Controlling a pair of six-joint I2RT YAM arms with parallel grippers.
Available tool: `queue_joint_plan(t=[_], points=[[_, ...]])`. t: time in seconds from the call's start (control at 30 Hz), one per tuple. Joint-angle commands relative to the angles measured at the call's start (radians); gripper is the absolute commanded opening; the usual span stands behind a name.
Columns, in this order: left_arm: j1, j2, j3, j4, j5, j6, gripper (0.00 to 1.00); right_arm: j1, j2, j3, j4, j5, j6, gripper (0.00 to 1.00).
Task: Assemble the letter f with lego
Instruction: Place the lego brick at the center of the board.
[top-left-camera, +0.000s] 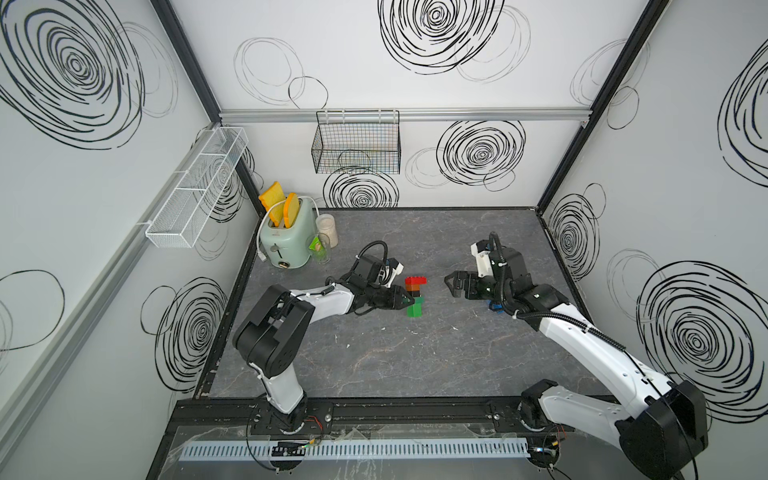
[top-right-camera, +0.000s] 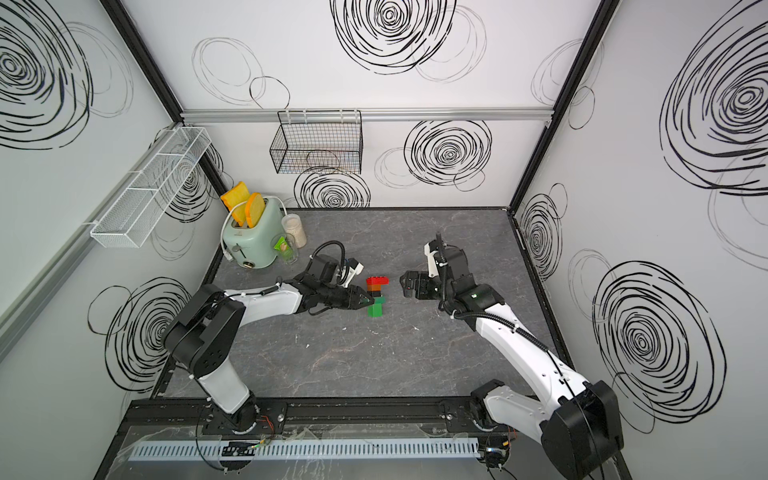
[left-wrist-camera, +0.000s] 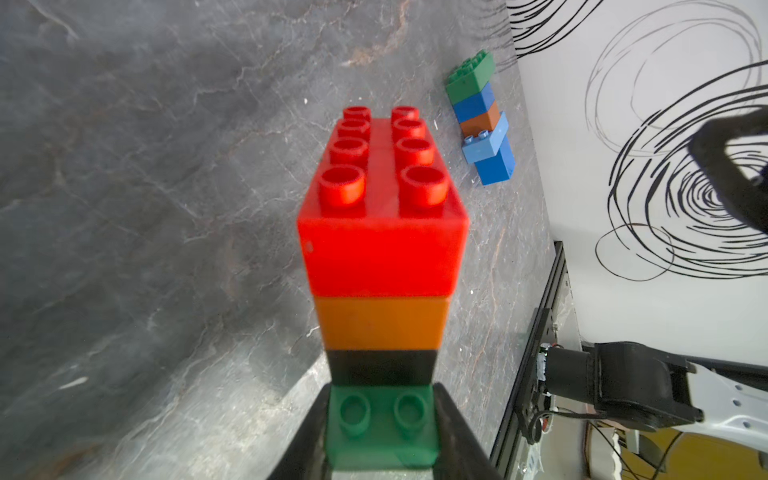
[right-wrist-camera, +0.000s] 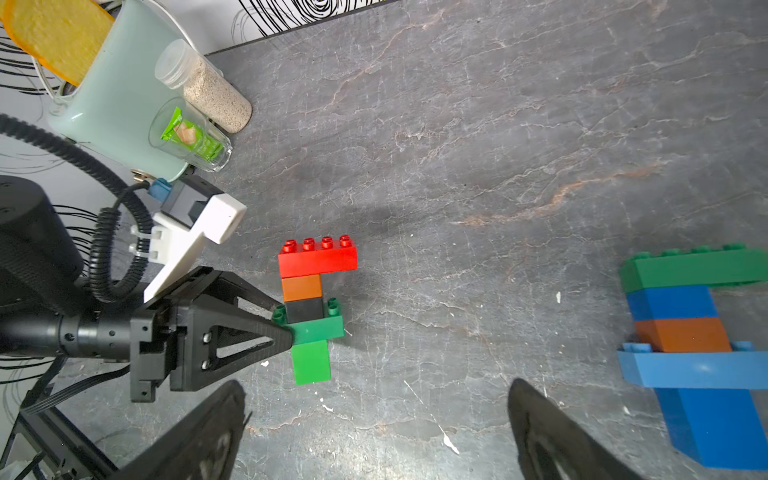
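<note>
A lego stack sits mid-table, laid flat like a letter: long red brick, orange, black, a dark green oblong and a light green square. My left gripper is shut on the dark green brick's end. I cannot tell whether the stack touches the table. My right gripper stands open with nothing in it, just right of the stack and apart from it. A second lego stack, green, blue, orange and light blue, lies under the right arm.
At the back left stand a mint toaster holding two bread slices, a jar and a glass with a green packet. A black wire basket hangs on the back wall, and a white mesh shelf on the left wall.
</note>
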Motion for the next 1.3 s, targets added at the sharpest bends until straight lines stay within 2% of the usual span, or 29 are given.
queue_joint_plan(t=[0.0, 0.37, 0.83, 0.97, 1.0, 1.1, 1.13, 1.17, 1.27], points=[[0.012, 0.030, 0.049, 0.076, 0.043, -0.051, 0.31, -0.005, -0.023, -0.019, 0.033, 0.000, -0.007, 0.99], [0.022, 0.100, 0.061, 0.054, 0.009, -0.057, 0.35, -0.009, -0.008, -0.032, 0.046, -0.018, -0.015, 0.99], [0.035, 0.117, 0.071, -0.002, -0.062, -0.044, 0.46, -0.010, 0.013, -0.034, 0.058, -0.035, -0.019, 0.99], [0.050, 0.073, 0.071, -0.045, -0.162, -0.027, 0.50, -0.012, 0.021, -0.035, 0.061, -0.034, -0.017, 0.99], [0.055, 0.051, 0.073, -0.065, -0.206, -0.017, 0.52, -0.011, 0.021, -0.032, 0.064, -0.027, -0.013, 0.99], [0.058, -0.060, 0.109, -0.155, -0.364, 0.044, 0.68, -0.014, 0.021, -0.030, 0.101, 0.014, -0.001, 0.99], [0.064, -0.107, 0.125, -0.188, -0.422, 0.059, 0.79, -0.020, 0.028, -0.030, 0.124, 0.025, 0.002, 0.99], [0.074, -0.153, 0.140, -0.214, -0.486, 0.072, 0.99, -0.032, 0.040, -0.030, 0.149, 0.029, 0.003, 0.99], [0.140, -0.285, 0.146, -0.242, -0.661, 0.076, 0.98, -0.124, 0.125, -0.022, 0.226, -0.061, 0.033, 0.99]])
